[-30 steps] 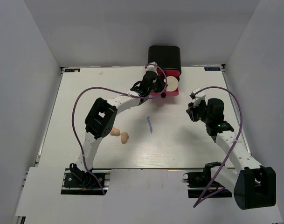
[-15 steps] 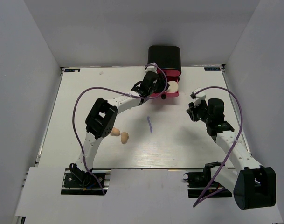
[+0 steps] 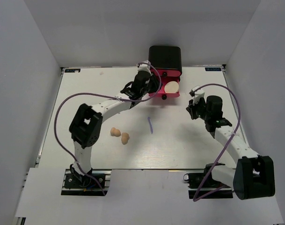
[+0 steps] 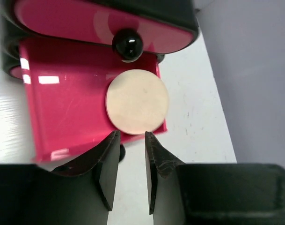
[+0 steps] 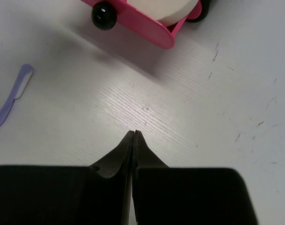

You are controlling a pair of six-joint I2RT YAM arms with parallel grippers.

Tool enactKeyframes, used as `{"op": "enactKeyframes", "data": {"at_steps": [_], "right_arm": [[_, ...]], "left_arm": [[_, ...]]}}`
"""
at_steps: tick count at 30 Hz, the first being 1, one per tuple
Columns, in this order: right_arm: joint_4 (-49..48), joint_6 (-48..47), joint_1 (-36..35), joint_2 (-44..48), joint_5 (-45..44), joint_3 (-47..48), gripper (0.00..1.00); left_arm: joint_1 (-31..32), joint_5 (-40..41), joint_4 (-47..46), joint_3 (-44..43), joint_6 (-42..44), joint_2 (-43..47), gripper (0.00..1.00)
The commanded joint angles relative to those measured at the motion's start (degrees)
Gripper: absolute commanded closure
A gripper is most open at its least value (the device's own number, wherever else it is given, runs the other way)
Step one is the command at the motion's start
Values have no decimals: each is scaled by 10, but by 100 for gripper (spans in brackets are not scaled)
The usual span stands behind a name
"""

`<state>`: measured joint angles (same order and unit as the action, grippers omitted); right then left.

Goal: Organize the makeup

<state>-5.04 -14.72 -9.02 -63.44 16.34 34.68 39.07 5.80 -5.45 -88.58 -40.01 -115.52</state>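
Left gripper (image 4: pixel 132 136) retreated (puff (image 4: pixel 137 101) uncovered).

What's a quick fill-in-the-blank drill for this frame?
1. The round cream puff lies in the open ____ drawer.
2. The right hand is ____, gripping nothing.
3. ____ peach sponges lie side by side on the table.
4. The purple stick lies flat on the ____, apart from the sponges.

Missing words: pink; shut; Two; table

Bright, even light; white glare patches streak the pink drawer (image 4: pixel 62 112) beyond the slightly blurred left fingers (image 4: pixel 105 173); shadows soft.
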Motion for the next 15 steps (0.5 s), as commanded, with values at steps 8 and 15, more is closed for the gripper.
{"op": "enactKeyframes", "data": {"at_steps": [8, 15], "right_arm": [[-112, 1, 1, -163, 9, 133, 100], [-125, 1, 1, -246, 22, 213, 100]], "left_arm": [[-5, 41, 112, 131, 80, 264, 36], [-5, 93, 137, 299, 44, 437, 30]]}}
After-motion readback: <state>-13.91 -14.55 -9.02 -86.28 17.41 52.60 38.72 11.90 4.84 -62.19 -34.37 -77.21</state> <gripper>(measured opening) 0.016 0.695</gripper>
